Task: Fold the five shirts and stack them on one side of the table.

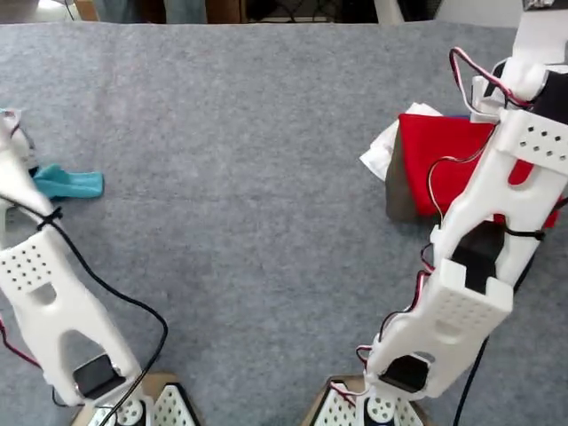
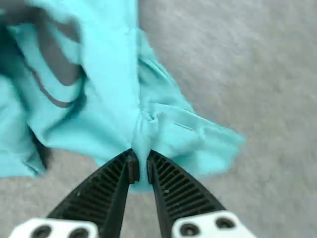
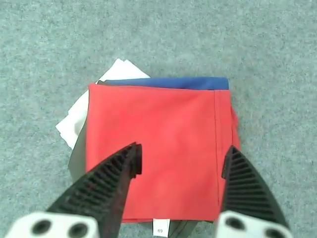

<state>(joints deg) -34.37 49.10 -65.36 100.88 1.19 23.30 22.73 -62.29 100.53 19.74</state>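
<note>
Shirt stack [image 3: 158,144] of four (red on top) beneath wide-apart right fingers [image 3: 109,183]; one teal shirt [image 2: 114,89] in clenched left fingers [image 2: 111,191].

- We see a teal shirt [image 1: 69,183], crumpled and not folded, at the left edge of the table [image 1: 248,133].
- At the right side, a red shirt [image 3: 153,148] lies folded flat on top; a blue shirt [image 3: 168,83], a white shirt [image 3: 74,124] and a brownish shirt [image 1: 399,200] peek out under it.

White hole-dotted arms [image 1: 479,266], black ribbed claws [image 2: 141,161] [image 3: 183,151], black and red cables [image 1: 106,286].
</note>
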